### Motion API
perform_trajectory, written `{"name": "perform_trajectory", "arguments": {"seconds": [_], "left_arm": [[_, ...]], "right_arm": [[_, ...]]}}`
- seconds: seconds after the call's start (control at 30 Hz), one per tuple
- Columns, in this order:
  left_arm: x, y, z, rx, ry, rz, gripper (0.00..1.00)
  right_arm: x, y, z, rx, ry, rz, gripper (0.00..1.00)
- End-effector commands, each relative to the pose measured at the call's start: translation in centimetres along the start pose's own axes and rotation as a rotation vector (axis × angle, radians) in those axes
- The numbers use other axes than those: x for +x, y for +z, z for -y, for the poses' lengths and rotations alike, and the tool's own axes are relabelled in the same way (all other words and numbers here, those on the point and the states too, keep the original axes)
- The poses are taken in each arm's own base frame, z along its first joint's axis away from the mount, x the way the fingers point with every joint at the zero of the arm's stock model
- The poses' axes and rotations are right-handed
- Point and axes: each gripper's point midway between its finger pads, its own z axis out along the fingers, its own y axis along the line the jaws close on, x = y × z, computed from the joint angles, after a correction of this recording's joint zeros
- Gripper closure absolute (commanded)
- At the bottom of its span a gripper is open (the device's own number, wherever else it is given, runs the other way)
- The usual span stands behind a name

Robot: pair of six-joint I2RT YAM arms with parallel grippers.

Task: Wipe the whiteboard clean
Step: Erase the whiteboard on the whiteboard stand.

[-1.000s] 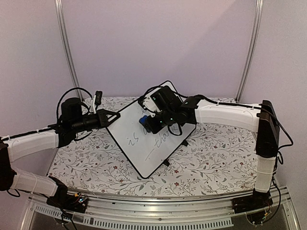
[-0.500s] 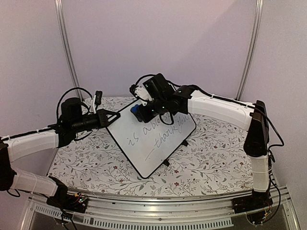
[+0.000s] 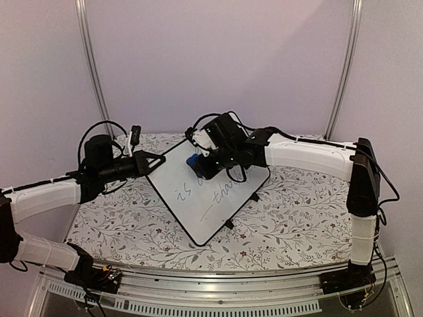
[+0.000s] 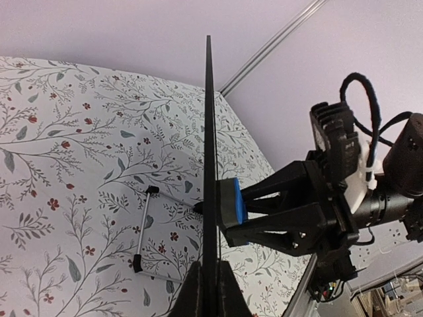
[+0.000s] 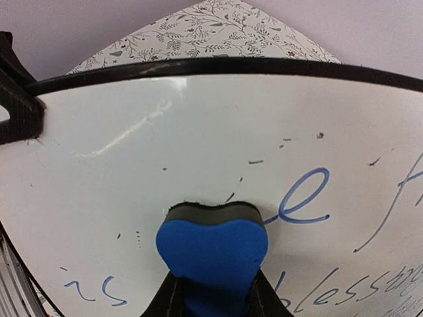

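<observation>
The whiteboard (image 3: 177, 177) stands tilted on the floral table, with blue handwriting (image 3: 198, 190) on its lower half. My left gripper (image 3: 160, 159) is shut on its upper-left edge. In the left wrist view the whiteboard (image 4: 209, 132) appears edge-on, pinched between the left gripper (image 4: 210, 294) fingers. My right gripper (image 3: 201, 165) is shut on a blue eraser (image 3: 192, 160) and presses it flat against the board's face. In the right wrist view the eraser (image 5: 211, 244) sits on the whiteboard (image 5: 198, 112) beside a blue "e" (image 5: 304, 198), held by the right gripper (image 5: 211, 297).
Small black stand feet (image 3: 229, 224) prop the board from behind; the wire stand (image 4: 141, 231) shows in the left wrist view. The patterned tablecloth (image 3: 297, 211) covers the table. Metal frame posts (image 3: 92, 66) rise at the back. The right arm (image 3: 310, 155) reaches over the board's right corner.
The right gripper carried the eraser up and left across the board, then back a little down and right. The left gripper and the board stayed still.
</observation>
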Motion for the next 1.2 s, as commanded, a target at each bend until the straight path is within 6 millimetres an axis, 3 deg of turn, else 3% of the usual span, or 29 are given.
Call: {"name": "perform_trajectory", "arguments": {"seconds": [0.0,0.2,0.4,0.53,0.63,0.8,1.03,1.17], "left_arm": [[-0.8,-0.6,4.7,0.181,0.092,0.009,1.0],[-0.8,-0.7,4.7,0.182,0.092,0.01,1.0],[-0.9,-0.7,4.8,0.182,0.095,0.013,1.0],[-0.8,-0.7,4.8,0.18,0.095,0.01,1.0],[-0.8,-0.7,4.8,0.18,0.096,0.011,1.0],[-0.9,-0.8,4.8,0.18,0.099,0.015,1.0],[-0.8,-0.7,4.7,0.18,0.094,0.011,1.0],[-0.8,-0.7,4.7,0.181,0.092,0.012,1.0]], "right_arm": [[5.2,0.8,1.3,0.043,0.019,-0.135,1.0],[4.1,0.4,2.2,0.037,0.053,-0.104,1.0],[0.1,0.3,3.8,0.042,0.083,-0.021,1.0],[-1.0,0.8,4.4,0.054,0.088,-0.006,1.0],[-0.2,1.2,4.3,0.048,0.08,-0.036,1.0],[3.2,1.7,3.9,0.03,0.084,-0.109,1.0],[6.6,0.3,4.0,0.043,0.093,-0.151,1.0],[5.7,-0.4,4.2,0.05,0.094,-0.12,1.0]]}}
